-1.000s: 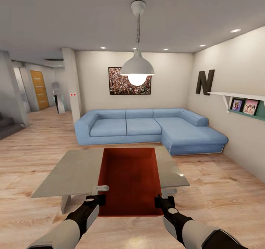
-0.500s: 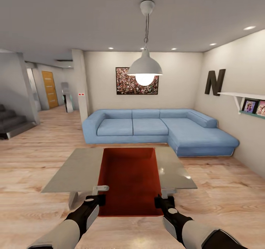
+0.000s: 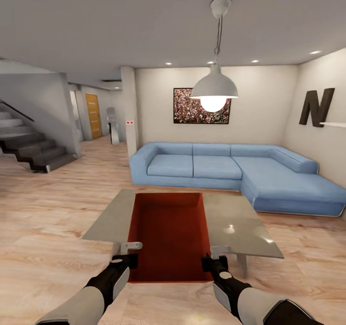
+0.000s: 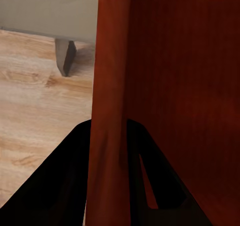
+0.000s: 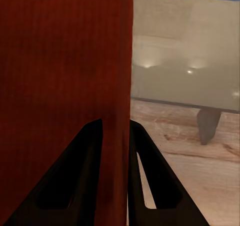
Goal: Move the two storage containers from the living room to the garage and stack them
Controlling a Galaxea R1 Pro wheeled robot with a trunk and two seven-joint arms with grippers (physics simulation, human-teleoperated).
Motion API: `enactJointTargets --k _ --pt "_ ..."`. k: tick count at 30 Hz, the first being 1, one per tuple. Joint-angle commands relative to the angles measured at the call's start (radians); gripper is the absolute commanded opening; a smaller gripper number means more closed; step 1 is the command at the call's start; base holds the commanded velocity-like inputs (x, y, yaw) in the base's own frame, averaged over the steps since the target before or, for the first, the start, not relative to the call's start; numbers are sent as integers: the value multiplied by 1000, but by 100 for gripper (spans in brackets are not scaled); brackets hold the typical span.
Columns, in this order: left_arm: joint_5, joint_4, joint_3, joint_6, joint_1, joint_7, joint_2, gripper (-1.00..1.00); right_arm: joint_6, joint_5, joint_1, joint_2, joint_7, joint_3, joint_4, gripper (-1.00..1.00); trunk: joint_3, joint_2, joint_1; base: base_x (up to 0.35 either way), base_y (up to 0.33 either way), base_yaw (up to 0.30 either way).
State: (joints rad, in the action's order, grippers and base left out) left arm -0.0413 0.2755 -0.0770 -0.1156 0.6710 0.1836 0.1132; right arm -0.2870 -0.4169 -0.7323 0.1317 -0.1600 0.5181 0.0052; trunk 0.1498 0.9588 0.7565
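While the smooth orange-red storage container [image 3: 169,236] hangs over the grey low table [image 3: 230,224] (glossy, rectangular), left gripper [image 3: 129,252] and right gripper [image 3: 214,256] clamp its side walls.

Left hand [image 4: 109,161] pinches the storage container's [image 4: 170,75] wall — beyond, wood floor [image 4: 35,100] and a table leg [image 4: 65,55].
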Motion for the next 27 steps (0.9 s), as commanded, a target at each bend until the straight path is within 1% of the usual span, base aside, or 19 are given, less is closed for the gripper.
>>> enactJointTargets --k 1,27 --pt "-27 4 -32 -7 1 11 2 -100 -7 -26 -1 0 -3 -9 2 -100 1 1 0 0 0 300" --pt "-27 3 -32 -7 0 11 2 -100 -9 -26 -1 0 -3 -9 2 -100 1 1 0 0 0 300"
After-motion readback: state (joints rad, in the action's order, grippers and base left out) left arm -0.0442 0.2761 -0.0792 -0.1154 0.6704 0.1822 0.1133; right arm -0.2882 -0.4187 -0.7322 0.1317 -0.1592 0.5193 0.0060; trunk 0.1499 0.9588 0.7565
